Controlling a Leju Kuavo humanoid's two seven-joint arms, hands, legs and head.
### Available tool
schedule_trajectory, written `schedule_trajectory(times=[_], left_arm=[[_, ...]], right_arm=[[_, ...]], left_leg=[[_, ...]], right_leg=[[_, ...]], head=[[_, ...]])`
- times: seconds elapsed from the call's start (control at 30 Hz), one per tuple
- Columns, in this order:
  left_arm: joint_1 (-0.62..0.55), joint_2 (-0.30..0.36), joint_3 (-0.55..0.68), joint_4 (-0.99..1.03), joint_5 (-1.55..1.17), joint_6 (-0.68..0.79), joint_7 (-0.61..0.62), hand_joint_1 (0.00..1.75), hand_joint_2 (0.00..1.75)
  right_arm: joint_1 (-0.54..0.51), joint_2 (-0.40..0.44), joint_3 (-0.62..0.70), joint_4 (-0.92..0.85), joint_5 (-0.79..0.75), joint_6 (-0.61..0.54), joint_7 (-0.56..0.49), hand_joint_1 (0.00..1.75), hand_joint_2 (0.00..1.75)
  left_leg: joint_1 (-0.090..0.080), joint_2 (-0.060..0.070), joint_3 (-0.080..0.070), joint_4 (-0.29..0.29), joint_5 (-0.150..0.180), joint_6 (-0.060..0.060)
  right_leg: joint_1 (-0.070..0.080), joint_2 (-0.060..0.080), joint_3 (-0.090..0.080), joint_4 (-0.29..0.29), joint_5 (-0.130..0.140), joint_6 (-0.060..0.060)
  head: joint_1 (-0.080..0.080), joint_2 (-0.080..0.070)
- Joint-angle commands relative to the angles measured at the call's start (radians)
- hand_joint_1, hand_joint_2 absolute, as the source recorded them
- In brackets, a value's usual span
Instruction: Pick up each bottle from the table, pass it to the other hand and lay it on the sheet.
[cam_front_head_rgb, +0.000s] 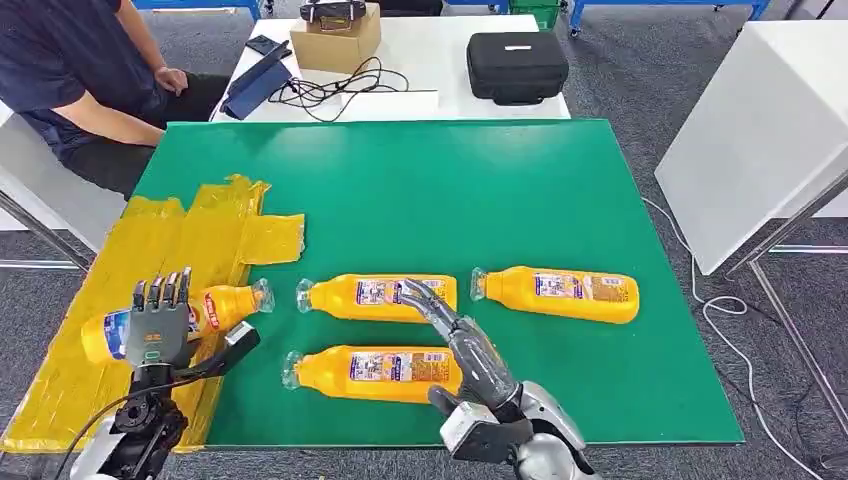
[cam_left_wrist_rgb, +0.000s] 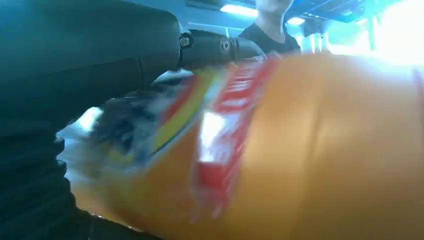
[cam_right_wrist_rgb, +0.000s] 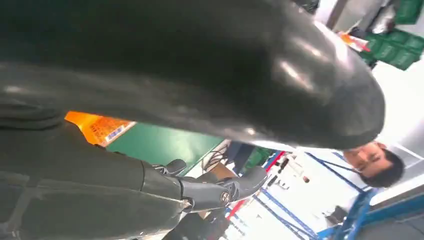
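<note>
- Your left robot hand (cam_front_head_rgb: 158, 322) stands open against a bottle (cam_front_head_rgb: 225, 307) over the yellow sheet (cam_front_head_rgb: 190, 235); back of the hand faces the head cam, fingers upright and straight.
- That bottle lies crosswise, clear cap end poking out toward the right robot hand, orange base out the other side. Can't tell if it touches the sheet or is just above.
- Left wrist cam: the bottle body (cam_left_wrist_rgb: 320, 150) sits right against the palm, w/ a dark finger (cam_left_wrist_rgb: 220, 47) stretched out straight beyond its top. Blurry close-up, label unreadable.
- Your right robot hand (cam_front_head_rgb: 462, 345) holds nothing; fingers straight and apart, reaching fwd high over the green worktop (cam_front_head_rgb: 450, 180).
- Its fingertips sit over the label end of the mid bottle (cam_front_head_rgb: 375, 296); no contact.
- Near bottle (cam_front_head_rgb: 370, 372) lies below the right robot hand, on the side toward the left one; its base is hidden by the hand.
- Far bottle (cam_front_head_rgb: 555, 293) lies on the hand's other side, apart from it, cap pointing back toward the hand.
- All 3 other bottles lie flat on the green, off the sheet.
- Right wrist cam: fingers (cam_right_wrist_rgb: 215, 190) extended, a bit of orange label (cam_right_wrist_rgb: 97, 127) and green beyond.
- Person (cam_front_head_rgb: 80, 70) sits past the left robot hand, at the worktop's far corner.
- Beyond the green: black case (cam_front_head_rgb: 517, 65), cardboard box (cam_front_head_rgb: 335, 40), cables (cam_front_head_rgb: 335, 88).
</note>
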Motion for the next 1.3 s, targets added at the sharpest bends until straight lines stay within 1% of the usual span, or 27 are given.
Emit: schedule_trajectory(times=[0.03,0.13,0.17,0.2,0.23,0.27,0.33,0.37,0.4,0.43,0.5,0.57,0.63,0.67,0.7,0.73,0.8,0.87,1.03,1.07,1.1,1.13,1.2,1.23,1.3], left_arm=[[0.066,-0.071,0.111,-0.052,0.052,0.011,-0.133,0.00,0.00],[0.089,-0.106,0.208,-0.127,0.093,0.011,-0.248,0.00,0.00],[0.091,-0.111,0.218,-0.133,0.096,0.011,-0.264,0.00,0.00],[0.088,-0.121,0.232,-0.139,0.106,0.011,-0.290,0.00,0.00],[0.088,-0.125,0.237,-0.147,0.115,0.011,-0.309,0.00,0.00],[0.084,-0.135,0.249,-0.154,0.115,0.011,-0.326,0.00,0.00],[0.074,-0.158,0.289,-0.175,0.187,0.011,-0.418,0.00,0.00],[0.070,-0.172,0.315,-0.189,0.236,0.011,-0.487,0.00,0.00],[0.067,-0.180,0.338,-0.197,0.248,0.011,-0.527,0.00,0.00],[0.067,-0.185,0.348,-0.207,0.242,0.011,-0.538,0.00,0.00],[0.065,-0.210,0.385,-0.236,0.325,0.011,-0.639,0.00,0.00],[0.054,-0.227,0.413,-0.239,0.399,0.011,-0.710,0.00,0.00],[0.041,-0.217,0.393,-0.246,0.501,0.011,-0.724,0.00,0.00],[0.035,-0.186,0.321,-0.258,0.727,0.011,-0.724,0.00,0.00],[0.025,-0.141,0.290,-0.257,0.897,0.011,-0.724,0.00,0.00],[0.035,-0.100,0.234,-0.317,1.111,0.011,-0.724,0.00,0.00],[0.051,-0.067,0.239,-0.401,1.297,-0.049,-0.724,0.00,0.00],[0.051,-0.067,0.239,-0.401,1.297,-0.049,-0.724,0.00,0.00],[0.051,-0.067,0.239,-0.401,1.297,-0.049,-0.724,0.00,0.00],[0.079,-0.080,0.251,-0.479,1.435,-0.087,-0.724,0.00,0.00],[0.091,-0.087,0.284,-0.525,1.515,-0.148,-0.724,0.00,0.00],[0.094,-0.090,0.295,-0.531,1.531,-0.171,-0.724,0.00,0.00],[0.099,-0.106,0.323,-0.538,1.571,-0.241,-0.724,0.00,0.00],[0.091,-0.111,0.321,-0.533,1.558,-0.244,-0.724,0.00,0.00],[0.067,-0.119,0.315,-0.522,1.533,-0.228,-0.724,0.00,0.00]], right_arm=[[-0.053,-0.026,0.042,0.122,0.054,-0.022,0.058,0.00,0.00],[-0.071,0.001,0.036,0.164,0.054,-0.021,0.058,0.00,0.00],[-0.075,0.006,0.035,0.167,0.056,-0.021,0.059,0.00,0.00],[-0.084,0.015,0.034,0.172,0.062,-0.020,0.065,0.00,0.00],[-0.088,0.018,0.033,0.174,0.066,-0.020,0.069,0.00,0.00],[-0.097,0.025,0.029,0.178,0.070,-0.016,0.077,0.00,0.00],[-0.108,0.035,0.020,0.190,0.074,-0.012,0.084,0.00,0.00],[-0.113,0.038,0.014,0.201,0.074,-0.011,0.085,0.00,0.00],[-0.117,0.039,0.010,0.214,0.074,-0.011,0.085,0.00,0.00],[-0.120,0.039,0.009,0.221,0.074,-0.011,0.085,0.00,0.00],[-0.127,0.036,0.004,0.250,0.069,-0.009,0.073,0.00,0.00],[-0.130,0.035,0.002,0.266,0.067,-0.010,0.069,0.00,0.00],[-0.140,0.035,0.007,0.291,0.080,-0.025,0.067,0.00,0.00],[-0.141,0.033,0.017,0.301,0.111,-0.045,0.090,0.00,0.00],[-0.140,0.028,0.033,0.310,0.148,-0.056,0.111,0.00,1.75],[-0.139,0.030,0.042,0.323,0.162,-0.053,0.117,0.00,1.75],[-0.143,0.039,0.058,0.352,0.171,-0.046,0.122,0.00,1.75],[-0.143,0.039,0.058,0.352,0.171,-0.046,0.122,0.00,1.75],[-0.143,0.039,0.058,0.352,0.171,-0.046,0.122,0.00,1.75],[-0.157,0.040,0.070,0.371,0.192,-0.045,0.133,0.00,1.75],[-0.167,0.049,0.079,0.399,0.206,-0.042,0.147,0.00,1.75],[-0.173,0.053,0.086,0.417,0.225,-0.046,0.165,0.00,1.75],[-0.186,0.064,0.120,0.479,0.325,-0.084,0.237,0.00,1.75],[-0.183,0.068,0.135,0.499,0.353,-0.083,0.260,0.00,1.75],[-0.165,0.074,0.155,0.511,0.381,-0.083,0.279,0.00,1.75]], left_leg=[[-0.001,0.004,0.002,-0.002,0.001,0.000],[-0.001,0.004,0.001,-0.001,0.000,0.000],[-0.001,0.005,0.002,-0.002,0.000,0.000],[-0.001,0.003,0.000,-0.001,0.001,0.000],[0.000,0.006,0.001,-0.001,0.000,0.000],[0.000,0.002,-0.001,0.000,0.001,0.000],[0.000,0.002,-0.004,0.000,0.001,0.000],[0.000,0.002,-0.005,0.000,0.001,0.000],[0.000,0.004,-0.005,0.000,0.001,-0.001],[0.000,0.004,-0.004,0.000,0.000,-0.001],[0.000,0.002,-0.005,0.000,0.001,-0.001],[0.000,0.002,-0.006,0.000,0.001,0.000],[0.000,0.002,-0.006,0.000,0.001,0.000],[0.000,0.001,-0.006,0.000,0.002,0.000],[0.000,0.001,-0.006,0.000,0.001,0.000],[0.001,0.001,-0.006,0.001,0.001,-0.001],[0.002,0.002,-0.008,0.002,0.001,-0.001],[0.003,0.004,-0.007,0.001,0.000,-0.001],[0.002,0.000,-0.008,0.001,0.001,0.000],[0.002,0.001,-0.008,0.000,0.001,0.000],[0.002,0.003,-0.007,0.000,0.001,0.000],[0.002,0.005,-0.008,0.001,0.000,0.000],[0.002,0.007,-0.007,0.001,0.000,-0.001],[0.003,0.009,-0.005,0.000,0.000,-0.001],[0.002,0.004,-0.006,-0.001,0.001,-0.001]], right_leg=[[-0.001,0.002,0.001,-0.003,0.002,0.003],[-0.001,0.002,0.001,-0.001,0.001,0.002],[-0.001,0.003,0.001,-0.002,0.001,0.002],[-0.001,0.002,0.001,-0.001,0.001,0.002],[0.000,0.003,0.001,-0.003,0.001,0.004],[-0.001,0.001,-0.001,-0.001,0.001,0.002],[0.000,0.001,-0.003,-0.001,0.000,0.002],[0.000,0.001,-0.005,-0.001,0.001,0.002],[0.000,0.002,-0.005,-0.001,0.001,0.002],[0.000,0.001,-0.004,-0.001,0.000,0.003],[0.000,0.000,-0.005,-0.001,0.001,0.002],[0.000,0.001,-0.006,-0.001,0.001,0.002],[0.000,0.000,-0.006,-0.001,0.001,0.002],[0.000,0.000,-0.007,-0.001,0.001,0.002],[0.000,-0.001,-0.006,-0.001,0.001,0.003],[0.001,-0.001,-0.005,-0.001,0.001,0.003],[0.002,0.000,-0.008,0.000,0.001,0.002],[0.003,0.003,-0.007,0.000,0.001,0.002],[0.002,-0.001,-0.007,0.000,0.000,0.001],[0.002,0.001,-0.008,0.000,0.001,0.001],[0.002,0.002,-0.006,-0.001,0.001,0.002],[0.002,0.004,-0.008,0.000,0.001,0.002],[0.002,0.005,-0.007,0.000,0.001,0.002],[0.003,0.007,-0.005,-0.001,0.001,0.002],[0.002,0.002,-0.006,-0.001,0.000,0.001]], head=[[0.000,0.000],[0.000,0.000],[0.000,0.000],[0.000,0.000],[0.000,0.000],[0.000,0.000],[0.001,0.000],[0.001,0.000],[0.000,0.000],[0.000,0.000],[0.000,0.000],[0.000,0.000],[0.000,0.000],[0.000,0.000],[0.000,0.000],[0.000,0.000],[0.000,0.000],[0.001,0.000],[0.000,0.000],[0.000,0.000],[0.000,0.000],[0.000,0.000],[0.000,0.000],[0.000,0.000],[0.000,0.000]])
